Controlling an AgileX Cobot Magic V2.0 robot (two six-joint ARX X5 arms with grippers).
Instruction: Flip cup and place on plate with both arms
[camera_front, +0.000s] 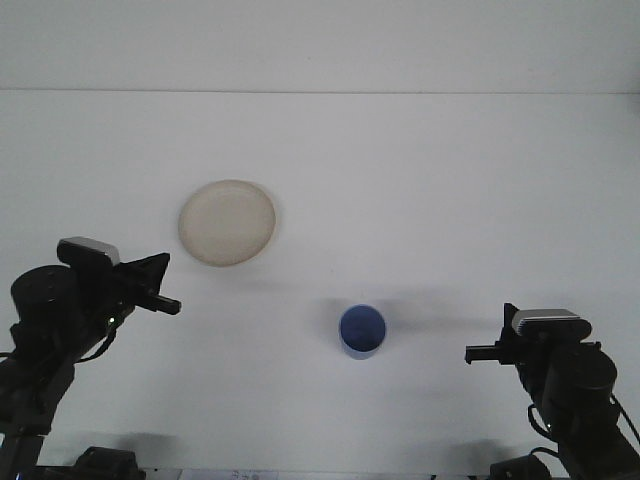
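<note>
while upright, cup (361, 331) sits between end effectors.

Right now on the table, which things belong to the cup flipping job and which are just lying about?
Belongs to the job:
blue cup, standing apart from the plate
beige plate, nothing on it
left gripper
right gripper

Just lying about:
nothing else shows on the white table
</note>
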